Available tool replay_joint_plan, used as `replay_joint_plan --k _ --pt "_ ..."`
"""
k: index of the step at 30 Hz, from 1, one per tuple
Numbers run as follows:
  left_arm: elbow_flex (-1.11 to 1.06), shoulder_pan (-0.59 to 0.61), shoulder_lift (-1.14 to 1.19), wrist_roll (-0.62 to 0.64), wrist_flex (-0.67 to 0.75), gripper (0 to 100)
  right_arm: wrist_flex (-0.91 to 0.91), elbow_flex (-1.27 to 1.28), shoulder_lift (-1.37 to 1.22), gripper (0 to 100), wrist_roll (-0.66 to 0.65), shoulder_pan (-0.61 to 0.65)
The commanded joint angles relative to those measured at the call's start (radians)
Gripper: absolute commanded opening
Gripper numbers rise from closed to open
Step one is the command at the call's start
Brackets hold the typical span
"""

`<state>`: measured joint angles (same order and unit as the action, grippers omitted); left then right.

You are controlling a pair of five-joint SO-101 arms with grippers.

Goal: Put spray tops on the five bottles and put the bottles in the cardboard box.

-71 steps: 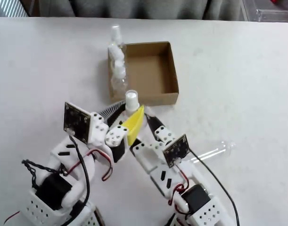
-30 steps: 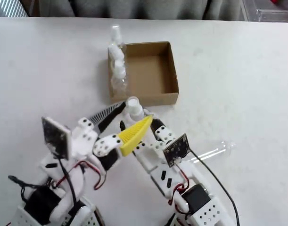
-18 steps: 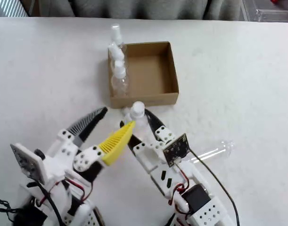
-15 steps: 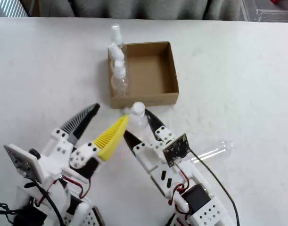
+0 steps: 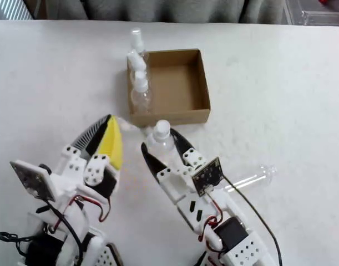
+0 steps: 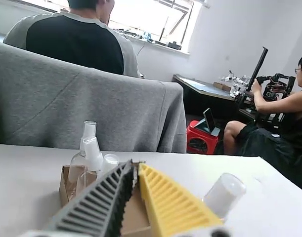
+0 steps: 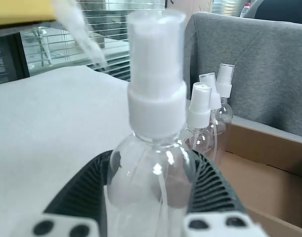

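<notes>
right fingers (image 7: 210, 182) grasp a capped bottle (image 7: 151, 168) near the cardboard box (image 5: 205, 83); left fingers (image 6: 165, 202) are clenched together.

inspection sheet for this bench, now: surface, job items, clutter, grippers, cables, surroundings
Surface: white table, no spills seen.
Job's things: cardboard box; three topped bottles standing along its left wall; fourth topped bottle upright in the right gripper; untopped bottle lying on the table beside the right arm.
Clutter: nothing seen.
Grippers: right jaws shut on the bottle; left gripper jaws shut, empty.
Cables: black cable off the right arm; red wires on the left arm.
Surroundings: grey chair back behind the table.
</notes>
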<state>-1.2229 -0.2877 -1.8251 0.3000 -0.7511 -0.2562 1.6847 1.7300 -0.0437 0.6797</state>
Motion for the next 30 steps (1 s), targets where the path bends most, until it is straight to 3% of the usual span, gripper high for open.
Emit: replay_joint_plan --k 1,6,13,26,30 --pt "0.002 0.001 -0.008 0.012 0.028 2 -0.001 0.009 0.013 1.6 0.008 -0.004" --pt "0.002 -0.124 -0.008 0.009 -0.032 2 -0.001 0.009 0.013 1.6 0.006 -0.004" --pt "0.002 -0.306 -0.008 -0.086 -0.072 2 -0.001 0.009 0.013 1.6 0.005 -0.004" --pt "-0.006 -0.366 0.004 -0.087 -0.061 2 -0.001 0.009 0.013 1.6 0.005 -0.004" --pt "-0.002 -0.360 0.122 -0.087 0.031 2 -0.001 0.009 0.013 1.6 0.005 -0.004"
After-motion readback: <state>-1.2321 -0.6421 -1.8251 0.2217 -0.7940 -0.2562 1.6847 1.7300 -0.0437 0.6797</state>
